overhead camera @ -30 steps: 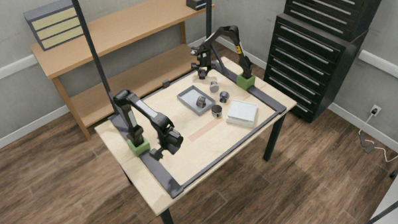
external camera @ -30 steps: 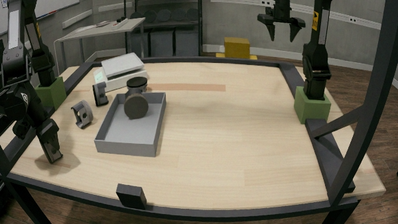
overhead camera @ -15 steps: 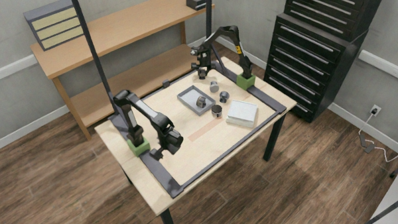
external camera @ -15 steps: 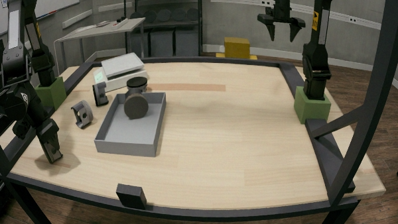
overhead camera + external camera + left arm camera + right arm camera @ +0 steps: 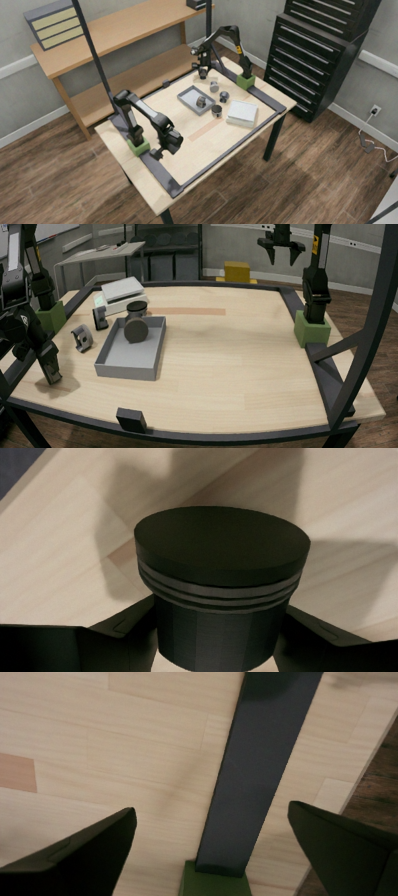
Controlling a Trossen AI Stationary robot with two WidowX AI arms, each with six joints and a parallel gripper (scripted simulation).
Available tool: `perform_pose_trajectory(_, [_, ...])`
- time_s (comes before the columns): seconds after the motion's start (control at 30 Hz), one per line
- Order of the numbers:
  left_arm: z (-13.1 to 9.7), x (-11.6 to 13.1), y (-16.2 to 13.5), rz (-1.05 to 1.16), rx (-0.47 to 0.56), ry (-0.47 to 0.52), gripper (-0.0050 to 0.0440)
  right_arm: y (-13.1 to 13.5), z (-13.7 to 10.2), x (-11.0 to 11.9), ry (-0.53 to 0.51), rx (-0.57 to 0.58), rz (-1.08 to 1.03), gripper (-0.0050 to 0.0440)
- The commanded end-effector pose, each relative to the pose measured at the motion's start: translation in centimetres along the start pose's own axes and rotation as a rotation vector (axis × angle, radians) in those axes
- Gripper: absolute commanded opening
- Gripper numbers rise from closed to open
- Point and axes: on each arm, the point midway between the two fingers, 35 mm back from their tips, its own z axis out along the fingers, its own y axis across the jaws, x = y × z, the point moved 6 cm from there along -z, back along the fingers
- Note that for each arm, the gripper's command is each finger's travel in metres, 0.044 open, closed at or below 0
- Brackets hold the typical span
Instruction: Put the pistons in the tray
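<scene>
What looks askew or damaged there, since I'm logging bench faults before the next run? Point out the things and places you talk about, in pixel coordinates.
Nothing looks spilled or broken. The one oddity: the piston in the tray (image 5: 201,101) (image 5: 136,330) lies on its side, crown facing outward, while the piston by the scale (image 5: 216,111) (image 5: 136,308) stands upright, crown up.

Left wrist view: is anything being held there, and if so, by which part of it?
Yes, a piston, gripped around its skirt, below the ring grooves, between the fingers of the left gripper.
</scene>
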Motion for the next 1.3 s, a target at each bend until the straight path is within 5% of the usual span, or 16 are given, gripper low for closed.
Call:
perform_pose_trajectory(0.0, [-2.5,0.2,1.3,-0.015,-0.063,-0.027,0.0158,0.1,-0.8,-0.3,-0.033,-0.003,-0.006,0.0400])
perform_pose_trajectory(1.27, [-8.1,1.5,1.5,-0.015,-0.063,-0.027,0.0158,0.1,-0.8,-0.3,-0.033,-0.003,-0.006,0.0400])
